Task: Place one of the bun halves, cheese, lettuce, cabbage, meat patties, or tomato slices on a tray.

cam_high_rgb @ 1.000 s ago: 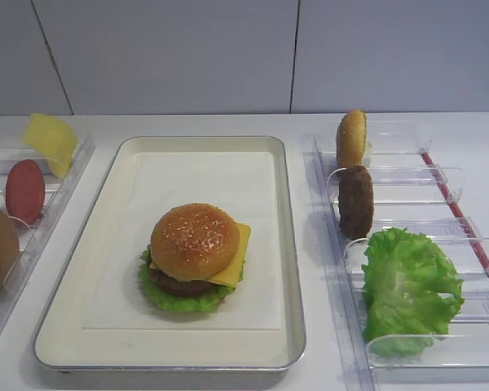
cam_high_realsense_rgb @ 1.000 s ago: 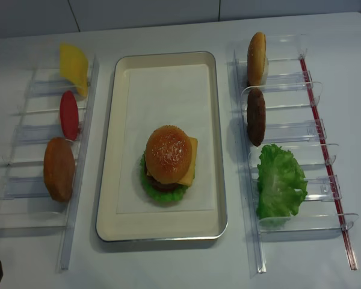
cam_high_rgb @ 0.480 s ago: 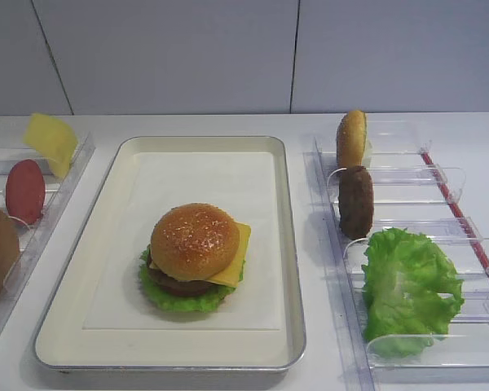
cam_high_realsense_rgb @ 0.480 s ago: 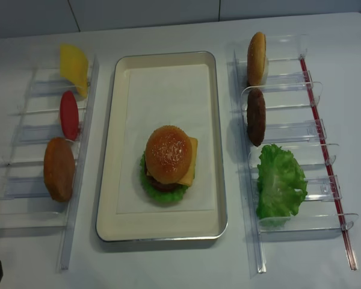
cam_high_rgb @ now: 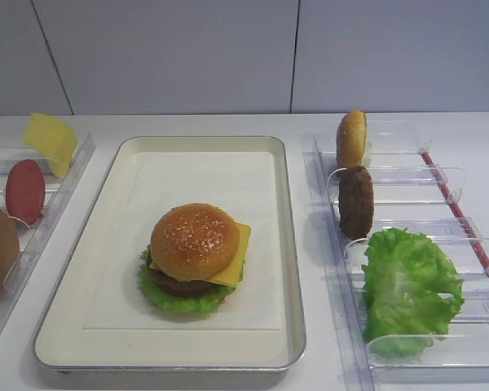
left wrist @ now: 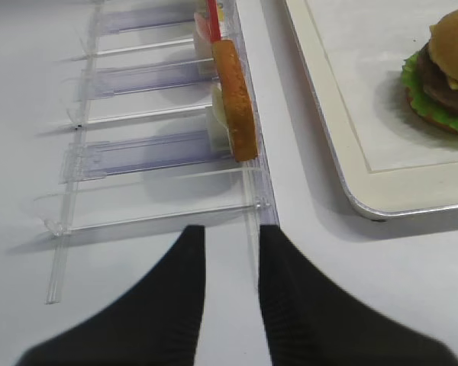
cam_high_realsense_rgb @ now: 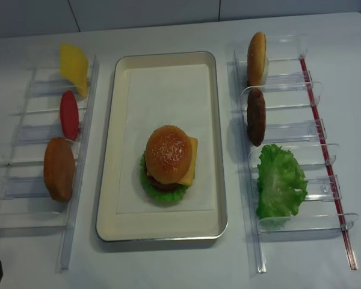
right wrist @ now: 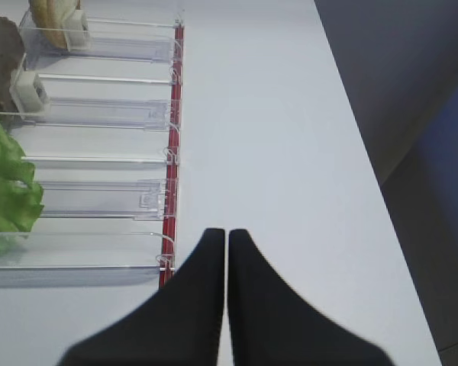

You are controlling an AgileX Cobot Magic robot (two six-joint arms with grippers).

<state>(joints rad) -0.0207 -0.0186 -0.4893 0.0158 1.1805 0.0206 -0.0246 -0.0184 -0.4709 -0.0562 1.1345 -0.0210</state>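
Note:
The cream tray (cam_high_rgb: 196, 163) (cam_high_realsense_rgb: 168, 90) holds one stacked burger. Its seeded bun half (cam_high_rgb: 194, 236) (cam_high_realsense_rgb: 167, 152) sits on cheese (cam_high_rgb: 238, 252), a meat patty (cam_high_rgb: 175, 285) and lettuce (cam_high_rgb: 179, 303). My left gripper (left wrist: 231, 229) is open and empty over the table, just short of the left rack's near end. A flatter bun half (left wrist: 235, 95) stands on edge ahead of it. Out past the right rack's red strip, my right gripper (right wrist: 227, 232) is shut on nothing. Only a tip of my left gripper shows in the high views.
The left clear rack (cam_high_realsense_rgb: 24, 180) holds a cheese slice (cam_high_realsense_rgb: 74, 65), a tomato slice (cam_high_realsense_rgb: 69, 114) and a bun half (cam_high_realsense_rgb: 59, 168). The right rack (cam_high_realsense_rgb: 313, 129) holds a bun half (cam_high_realsense_rgb: 257, 57), a patty (cam_high_realsense_rgb: 256, 117) and loose lettuce (cam_high_realsense_rgb: 280, 180). The table edge (right wrist: 366, 152) runs right of my right gripper.

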